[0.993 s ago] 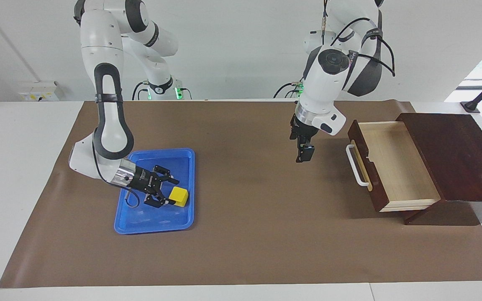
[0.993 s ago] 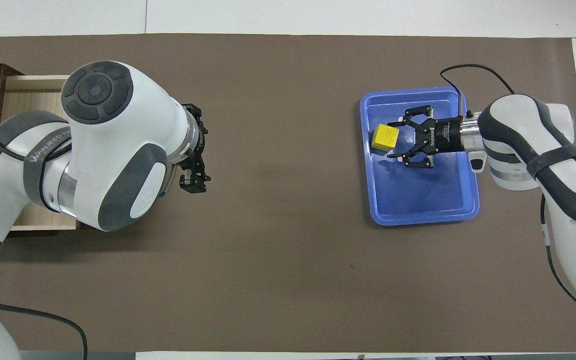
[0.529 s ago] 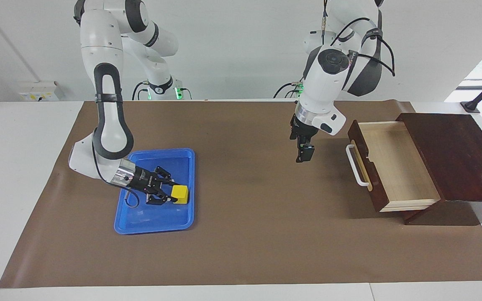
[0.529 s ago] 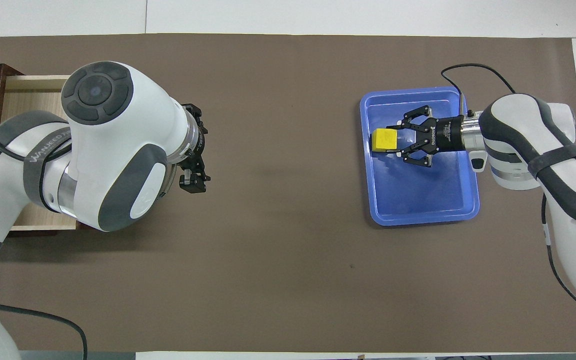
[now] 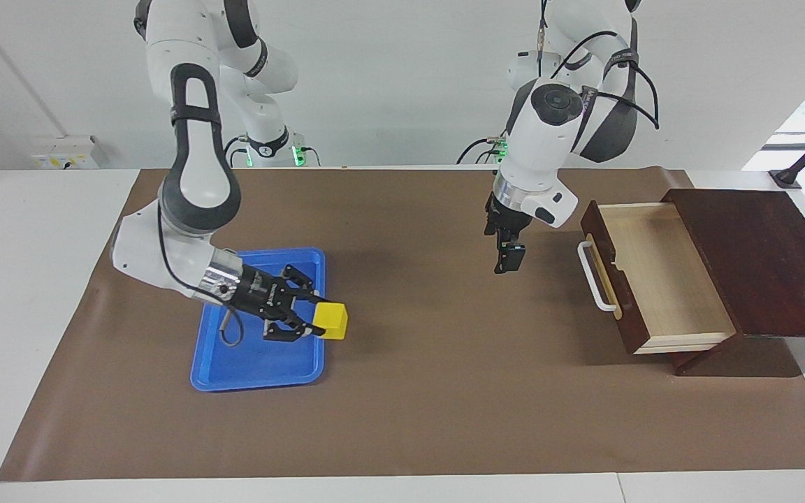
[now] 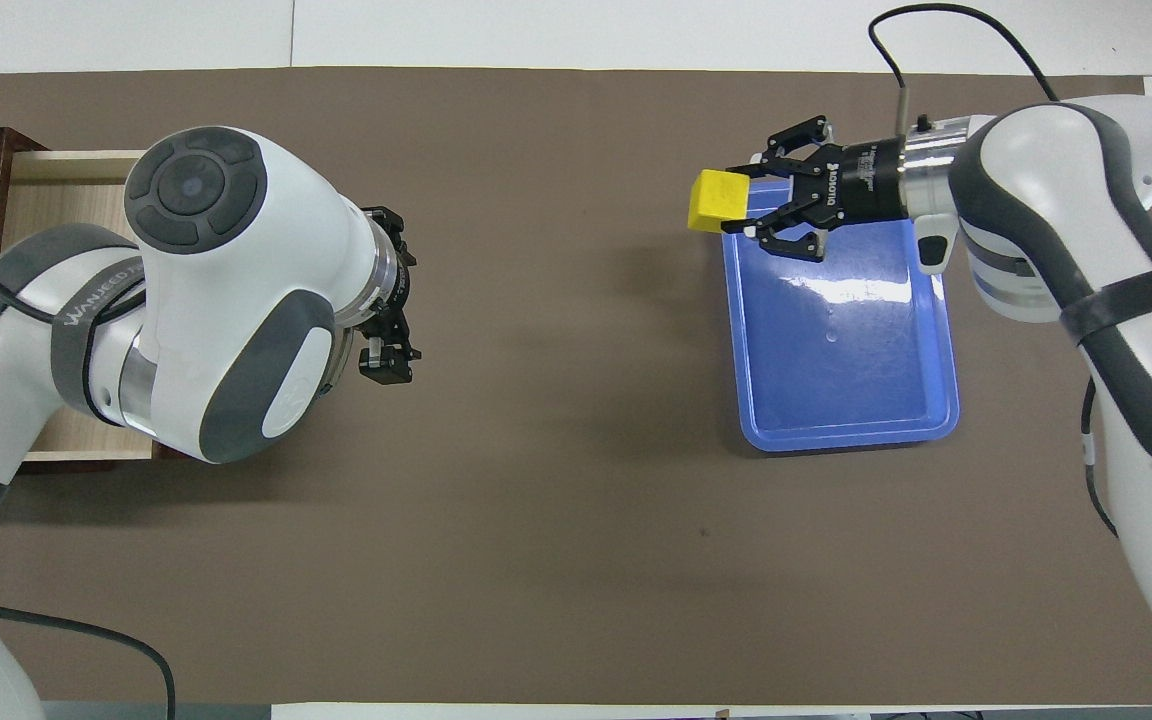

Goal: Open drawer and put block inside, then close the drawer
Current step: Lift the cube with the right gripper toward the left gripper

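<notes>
My right gripper is shut on the small yellow block and holds it in the air over the edge of the blue tray that faces the drawer. The block and the right gripper also show in the overhead view. The drawer of the dark wooden box stands pulled open, its pale inside bare, with its white handle facing the tray. My left gripper waits in the air over the mat in front of the drawer. In the overhead view the left arm hides most of the drawer.
The blue tray has nothing in it and lies toward the right arm's end of the table. The dark box top stands at the left arm's end. A brown mat covers the table between tray and drawer.
My right gripper shut on the block, lifted it out of the tray and carried it toward the drawer's end. The left arm has hardly moved.
</notes>
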`<state>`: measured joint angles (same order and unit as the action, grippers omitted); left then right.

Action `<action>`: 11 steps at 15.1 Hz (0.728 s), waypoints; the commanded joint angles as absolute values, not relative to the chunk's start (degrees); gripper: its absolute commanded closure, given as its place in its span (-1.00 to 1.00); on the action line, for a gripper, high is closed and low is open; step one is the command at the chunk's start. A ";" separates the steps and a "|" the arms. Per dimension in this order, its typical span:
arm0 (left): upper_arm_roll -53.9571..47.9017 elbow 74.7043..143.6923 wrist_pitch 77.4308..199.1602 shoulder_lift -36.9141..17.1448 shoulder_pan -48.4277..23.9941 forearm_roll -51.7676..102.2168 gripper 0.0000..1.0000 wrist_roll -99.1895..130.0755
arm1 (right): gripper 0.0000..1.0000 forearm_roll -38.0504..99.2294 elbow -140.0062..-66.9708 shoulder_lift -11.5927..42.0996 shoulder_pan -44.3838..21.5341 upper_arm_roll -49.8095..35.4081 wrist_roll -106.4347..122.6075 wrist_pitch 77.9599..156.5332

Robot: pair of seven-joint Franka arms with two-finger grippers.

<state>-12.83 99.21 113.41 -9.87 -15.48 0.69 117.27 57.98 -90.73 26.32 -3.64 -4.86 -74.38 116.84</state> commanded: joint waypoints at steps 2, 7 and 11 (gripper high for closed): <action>-12.48 101.69 121.45 -8.70 -15.64 0.61 -1.00 117.60 | 1.00 55.46 -88.95 26.46 -12.72 -4.66 -80.49 122.94; -12.39 100.46 130.32 -12.74 -18.62 5.18 -1.00 119.27 | 1.00 55.55 -89.91 26.63 -18.10 -4.75 -81.83 127.79; -12.48 100.46 134.46 -14.41 -18.81 5.36 -1.00 119.44 | 1.00 55.72 -90.00 26.63 -19.24 -4.83 -82.09 127.79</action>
<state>-13.22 100.39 131.58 -13.31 -18.06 4.20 118.94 56.63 -89.88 26.83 -18.60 -4.80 -80.68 127.34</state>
